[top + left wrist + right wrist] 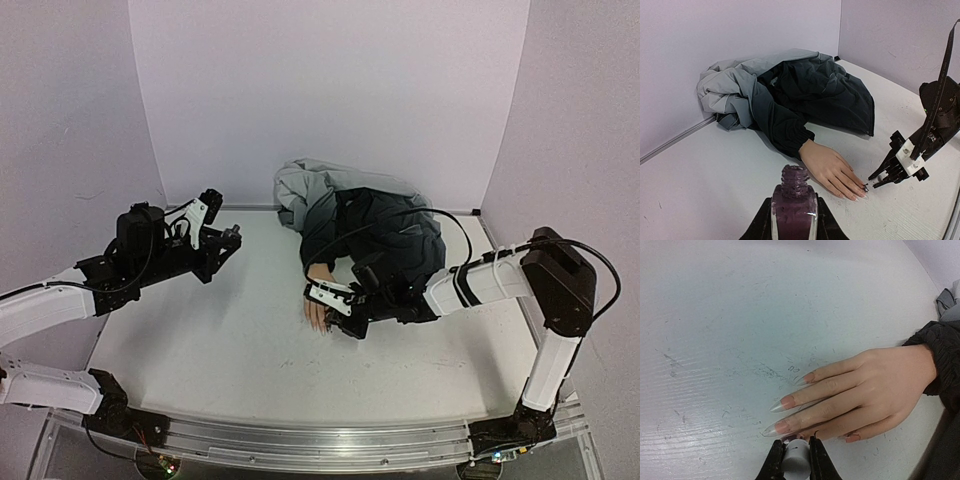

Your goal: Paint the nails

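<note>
A pale mannequin hand point(875, 385) lies flat on the white table, its wrist in a black sleeve. Its long pointed nails point(787, 401) show pink with clear tips. My right gripper point(796, 442) is shut on the white brush cap point(801, 456), right at the fingertips. The nail just above the cap is mostly hidden and shows a purple tint. In the left wrist view the dark brush tip point(866, 187) rests at a fingertip of the hand point(832, 167). My left gripper point(794, 210) is shut on the open purple polish bottle point(794, 200), held upright, left of the hand point(318, 308).
A crumpled grey and black jacket point(350, 215) lies behind the hand against the back wall. Lilac walls close in the table at the back and both sides. The right arm point(480, 285) reaches across from the right over the jacket's edge.
</note>
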`<action>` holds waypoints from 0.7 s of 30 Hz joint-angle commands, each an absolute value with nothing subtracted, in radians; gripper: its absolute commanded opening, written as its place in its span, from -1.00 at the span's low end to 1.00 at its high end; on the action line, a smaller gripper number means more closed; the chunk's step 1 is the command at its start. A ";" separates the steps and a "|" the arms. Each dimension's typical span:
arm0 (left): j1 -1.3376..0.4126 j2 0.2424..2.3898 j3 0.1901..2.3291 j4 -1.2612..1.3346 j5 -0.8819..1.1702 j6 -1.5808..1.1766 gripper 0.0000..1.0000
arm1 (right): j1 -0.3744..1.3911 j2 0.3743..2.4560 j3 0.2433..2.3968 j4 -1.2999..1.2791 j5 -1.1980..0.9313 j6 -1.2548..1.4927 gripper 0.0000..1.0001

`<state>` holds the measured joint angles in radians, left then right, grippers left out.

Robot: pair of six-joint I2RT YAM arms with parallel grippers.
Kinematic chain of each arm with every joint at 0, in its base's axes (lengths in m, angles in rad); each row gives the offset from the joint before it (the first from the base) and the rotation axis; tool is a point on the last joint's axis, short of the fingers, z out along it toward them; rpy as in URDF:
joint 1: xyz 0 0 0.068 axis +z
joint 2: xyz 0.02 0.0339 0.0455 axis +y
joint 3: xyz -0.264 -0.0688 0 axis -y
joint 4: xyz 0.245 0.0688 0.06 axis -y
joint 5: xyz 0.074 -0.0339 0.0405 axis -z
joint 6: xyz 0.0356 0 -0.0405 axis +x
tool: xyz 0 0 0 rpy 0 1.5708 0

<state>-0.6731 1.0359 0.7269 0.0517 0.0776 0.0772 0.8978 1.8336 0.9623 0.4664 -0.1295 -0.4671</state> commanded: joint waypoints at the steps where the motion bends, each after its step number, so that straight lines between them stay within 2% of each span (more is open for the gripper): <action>1: -0.667 1.028 0.787 0.102 0.091 0.066 -1.00 | 0.904 1.845 0.997 0.470 -0.131 -0.457 -1.00; 21: -0.666 1.025 0.787 0.102 0.091 0.068 -1.00 | 0.904 1.855 0.994 0.457 -0.111 -0.453 -1.00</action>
<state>-0.6731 1.0355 0.7269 0.0517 0.0776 0.0772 0.8978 1.8496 0.9623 0.4644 -0.1253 -0.4671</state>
